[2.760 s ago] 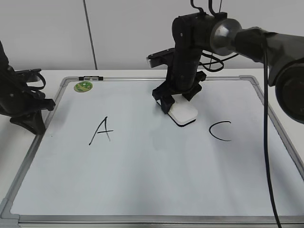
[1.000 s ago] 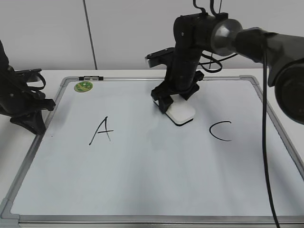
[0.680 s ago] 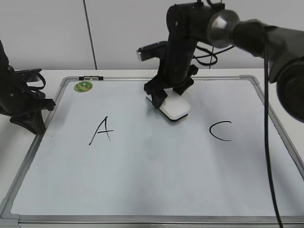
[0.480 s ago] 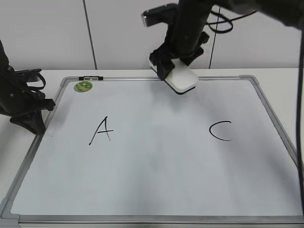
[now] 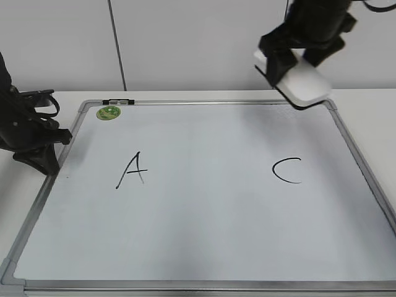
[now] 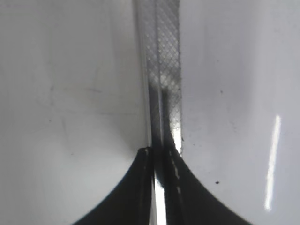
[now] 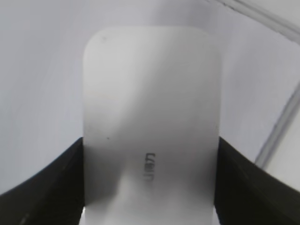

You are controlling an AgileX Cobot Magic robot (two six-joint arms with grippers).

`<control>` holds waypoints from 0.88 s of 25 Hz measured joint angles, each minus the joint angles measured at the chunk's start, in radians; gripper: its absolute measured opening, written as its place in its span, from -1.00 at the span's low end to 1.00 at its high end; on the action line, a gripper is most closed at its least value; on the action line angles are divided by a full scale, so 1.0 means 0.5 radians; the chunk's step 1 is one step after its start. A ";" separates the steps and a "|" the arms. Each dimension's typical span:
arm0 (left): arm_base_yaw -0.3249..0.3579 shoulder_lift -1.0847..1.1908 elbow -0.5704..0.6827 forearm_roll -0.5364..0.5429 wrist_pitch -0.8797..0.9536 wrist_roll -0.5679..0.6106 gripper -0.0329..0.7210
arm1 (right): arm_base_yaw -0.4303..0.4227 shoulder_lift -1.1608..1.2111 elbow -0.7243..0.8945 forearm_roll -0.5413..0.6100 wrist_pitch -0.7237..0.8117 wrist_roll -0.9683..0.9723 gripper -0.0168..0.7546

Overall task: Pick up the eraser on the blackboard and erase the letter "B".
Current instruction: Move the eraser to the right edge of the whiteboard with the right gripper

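Observation:
The white eraser (image 5: 303, 83) hangs in the air above the far right corner of the blackboard (image 5: 204, 235). My right gripper (image 5: 297, 62) is shut on it. In the right wrist view the eraser (image 7: 150, 126) fills the space between the jaws (image 7: 150, 157), grey lettering up. No letter "B" shows on the board; the surface between the black "A" (image 5: 132, 170) and "C" (image 5: 287, 171) is bare. My left gripper (image 5: 44, 162) rests at the board's left edge, jaws shut (image 6: 159, 152) over the metal frame (image 6: 161, 56).
A small round green magnet (image 5: 107, 112) sits at the board's far left corner, with a small dark clip (image 5: 119, 100) on the frame beside it. The board lies on a white table (image 5: 365, 102) in front of a pale wall.
My right gripper lifted the eraser off the middle of the board and carried it up and to the right, to above the far right corner. The left arm has not moved.

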 joint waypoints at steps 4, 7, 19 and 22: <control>0.000 0.000 0.000 0.000 0.000 0.000 -0.87 | -0.234 -0.252 0.371 0.018 0.000 0.050 0.47; 0.000 0.000 0.000 0.000 0.000 0.000 -0.87 | -0.412 -0.444 0.670 0.045 -0.081 0.062 0.47; 0.000 0.000 0.000 -0.003 0.000 0.000 -0.87 | -0.637 -0.604 1.409 0.190 -0.676 0.068 0.47; 0.000 0.000 0.000 -0.003 0.004 0.000 -0.87 | -0.637 -0.473 1.414 0.190 -0.814 0.068 0.47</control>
